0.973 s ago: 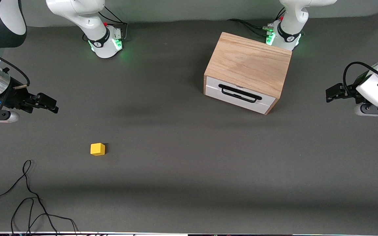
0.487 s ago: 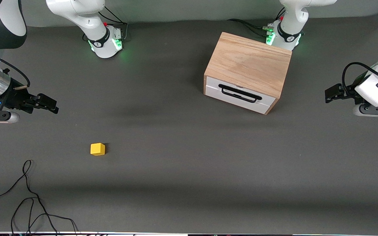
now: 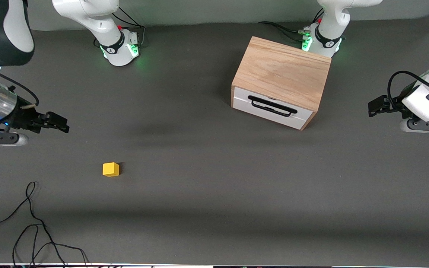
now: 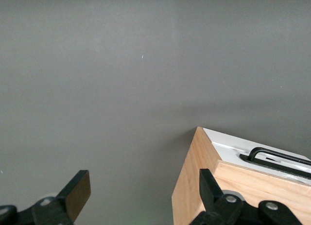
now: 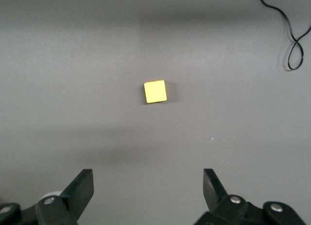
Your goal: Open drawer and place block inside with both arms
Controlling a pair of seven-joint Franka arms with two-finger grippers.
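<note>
No words or labels can be read anywhere. The wooden box (image 3: 281,76) sits on the dark table (image 3: 207,193) toward the left arm's end, close to that arm's base. Its drawer (image 3: 272,107) is shut, with the white front and black handle (image 3: 272,106) facing the front camera at a slant. In the left wrist view only a corner of the box (image 4: 228,181) shows, and the handle (image 4: 277,157) is cut off at the edge.

The block (image 3: 110,169) is a small yellow cube. It lies on the bare table toward the right arm's end, nearer the front camera than the box and well apart from it. A black cable (image 3: 32,227) curls near the front edge.

The left gripper (image 3: 376,108) hangs over the table at its own end, beside the box, fingers (image 4: 77,193) spread wide and holding nothing. The right gripper (image 3: 60,123) hangs over the table at the other end, also wide and empty; its wrist view shows the block (image 5: 155,92) past its fingers (image 5: 82,188). Both arms are partly cut off at the sides.
</note>
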